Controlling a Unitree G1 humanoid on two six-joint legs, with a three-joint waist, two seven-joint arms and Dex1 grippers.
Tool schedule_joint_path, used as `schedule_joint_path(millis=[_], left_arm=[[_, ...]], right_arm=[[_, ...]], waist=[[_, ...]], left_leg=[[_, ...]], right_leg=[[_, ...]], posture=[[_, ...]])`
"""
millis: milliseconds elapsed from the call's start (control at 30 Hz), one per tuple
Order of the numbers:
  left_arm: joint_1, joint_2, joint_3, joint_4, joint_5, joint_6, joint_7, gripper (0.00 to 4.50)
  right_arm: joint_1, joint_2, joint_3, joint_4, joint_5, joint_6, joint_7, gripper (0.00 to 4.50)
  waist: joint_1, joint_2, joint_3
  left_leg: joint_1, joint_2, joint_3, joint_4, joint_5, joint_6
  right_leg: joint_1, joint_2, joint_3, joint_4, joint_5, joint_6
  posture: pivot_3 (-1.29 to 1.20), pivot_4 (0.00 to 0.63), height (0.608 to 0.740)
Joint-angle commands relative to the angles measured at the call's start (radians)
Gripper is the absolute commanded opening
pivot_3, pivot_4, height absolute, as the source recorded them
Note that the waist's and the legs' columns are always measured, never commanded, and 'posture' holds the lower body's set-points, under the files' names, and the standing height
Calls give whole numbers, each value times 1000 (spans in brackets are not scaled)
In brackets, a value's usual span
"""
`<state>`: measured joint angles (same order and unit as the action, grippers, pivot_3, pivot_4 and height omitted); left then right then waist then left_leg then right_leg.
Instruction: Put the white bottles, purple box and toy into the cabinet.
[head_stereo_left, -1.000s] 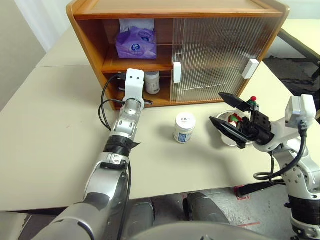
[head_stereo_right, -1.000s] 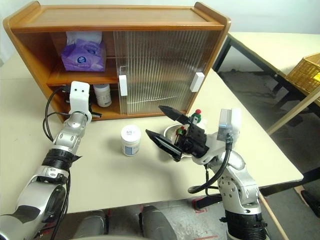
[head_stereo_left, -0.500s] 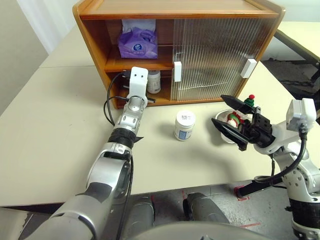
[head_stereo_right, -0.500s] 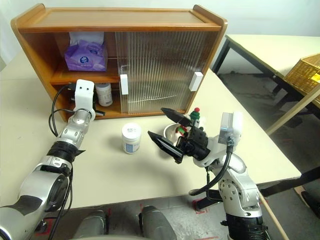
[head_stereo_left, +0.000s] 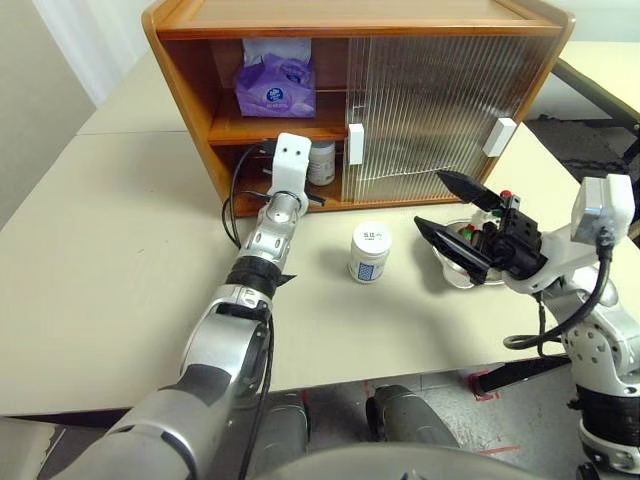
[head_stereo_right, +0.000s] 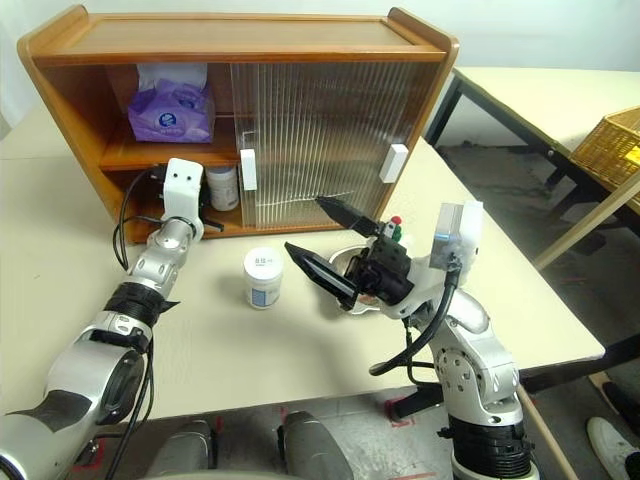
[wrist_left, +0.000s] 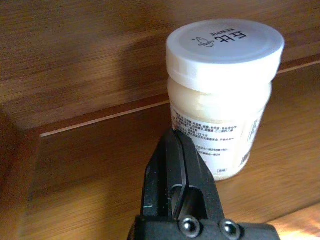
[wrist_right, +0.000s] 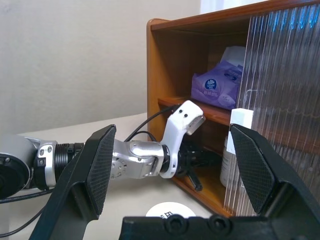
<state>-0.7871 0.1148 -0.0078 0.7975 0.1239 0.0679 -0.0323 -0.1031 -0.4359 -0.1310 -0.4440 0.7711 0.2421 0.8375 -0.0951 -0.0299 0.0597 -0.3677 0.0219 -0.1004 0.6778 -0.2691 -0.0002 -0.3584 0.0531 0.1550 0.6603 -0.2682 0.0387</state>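
On a cream table, we see the wooden two-shelf cabinet standing with its left side open and its two ribbed sliding doors covering the middle and right; white rectangular handles sit on the door edges. On the upper shelf, in the open bay, the purple tissue pack rests with white tissue rising from its top. On the lower shelf, just beside the edge of the left door, stands one white bottle; the left gripper reaches into that bay with its black fingers pressed together and empty, their tip just in front of the bottle's label; we cannot tell whether they touch it. The second white bottle stands upright on the table in front of the cabinet, between the two arms. To its right, the right gripper hangs above the table with its fingers spread wide and nothing between them. Behind those fingers lies a white dish, and in it we glimpse the plush toy, mostly hidden; its red pompom and green hat show.
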Motion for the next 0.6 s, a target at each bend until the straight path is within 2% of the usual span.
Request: schedule_joint_path(millis=[33, 333, 600], left_arm=[[-19, -17, -4, 31, -18, 0, -29, 14], [-9, -18, 6, -1, -38, 18, -30, 14], [161, 30, 43, -331, -147, 129, -150, 14]], right_arm=[[-7, -10, 5, -24, 8, 21, -10, 4500], [-3, -14, -3, -33, 14, 28, -13, 4500], [-1, -13, 0, -15, 9, 20, 0, 4500]], waist=[[-1, 0, 0], [-8, 0, 0], [-24, 0, 0]], left_leg=[[0, 0, 0, 0, 0, 0], [0, 0, 0, 0, 0, 0], [-1, -1, 0, -1, 0, 0]], right_leg=[[0, 0, 0, 0, 0, 0], [1, 0, 0, 0, 0, 0], [-1, 0, 0, 0, -2, 0]], posture=[[-193, 48, 740], [-195, 48, 740], [-181, 52, 740]])
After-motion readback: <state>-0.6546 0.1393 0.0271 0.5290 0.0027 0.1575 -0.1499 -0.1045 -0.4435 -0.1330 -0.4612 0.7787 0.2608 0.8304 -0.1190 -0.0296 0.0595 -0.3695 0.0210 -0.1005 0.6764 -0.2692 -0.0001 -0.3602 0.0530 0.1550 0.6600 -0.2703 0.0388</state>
